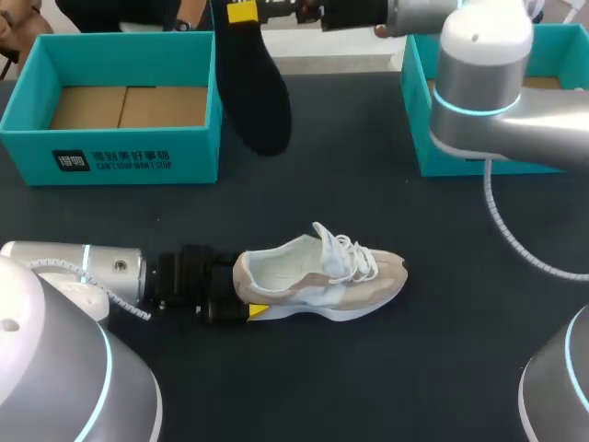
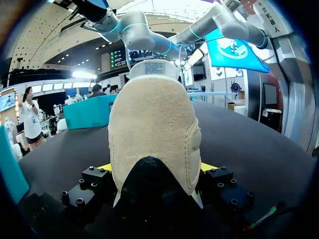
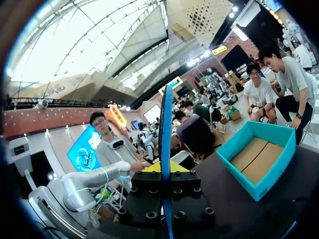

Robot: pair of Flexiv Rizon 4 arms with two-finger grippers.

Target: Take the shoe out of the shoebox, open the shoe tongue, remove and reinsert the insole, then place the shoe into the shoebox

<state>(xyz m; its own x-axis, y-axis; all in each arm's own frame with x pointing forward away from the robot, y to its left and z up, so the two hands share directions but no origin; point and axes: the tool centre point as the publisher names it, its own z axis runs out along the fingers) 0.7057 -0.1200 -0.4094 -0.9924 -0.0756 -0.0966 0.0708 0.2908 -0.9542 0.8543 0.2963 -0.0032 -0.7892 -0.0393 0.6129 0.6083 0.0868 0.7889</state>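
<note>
A white and beige sneaker (image 1: 322, 276) lies on its sole on the dark table, toe pointing right. My left gripper (image 1: 247, 295) comes in from the left and clamps its heel; in the left wrist view the beige heel (image 2: 154, 119) fills the space between the two yellow tips. High over the table's far side, my right gripper (image 1: 242, 11) is shut on the black insole (image 1: 253, 83), which hangs down from it. In the right wrist view the insole (image 3: 166, 124) shows edge-on between the fingers of my right gripper (image 3: 164, 167).
An open teal shoebox (image 1: 129, 157) with a cardboard floor stands at the far left, also seen as a teal box (image 3: 279, 164) in the right wrist view. A second teal box (image 1: 419, 110) stands at the far right, partly behind my right arm.
</note>
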